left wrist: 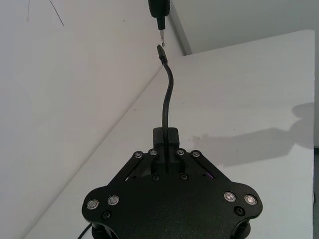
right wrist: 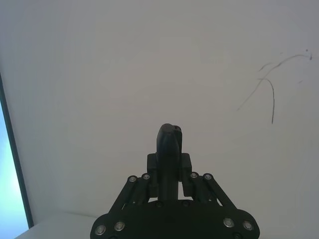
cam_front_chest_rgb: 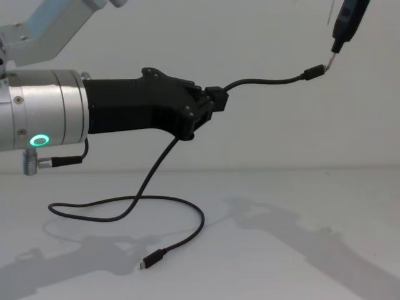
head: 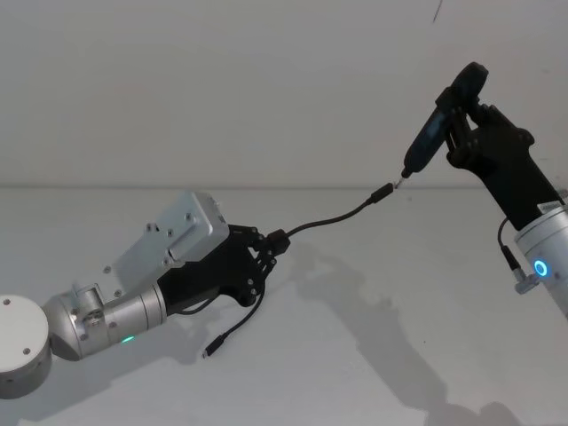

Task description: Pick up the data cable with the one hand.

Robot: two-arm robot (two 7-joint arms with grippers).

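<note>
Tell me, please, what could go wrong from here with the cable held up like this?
1. The left tool pinches the data cable at one spot only. The long free part hangs to the table, so it may slip out.
2. The stick in the right tool has its metal tip right at the raised plug. A small move could knock or scratch it.

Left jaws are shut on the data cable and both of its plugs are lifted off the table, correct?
Not quite. The left gripper is shut on the data cable, but only one plug is up, by the tip of the tool held in the right gripper. The other plug lies on the table, as the chest view shows.
</note>
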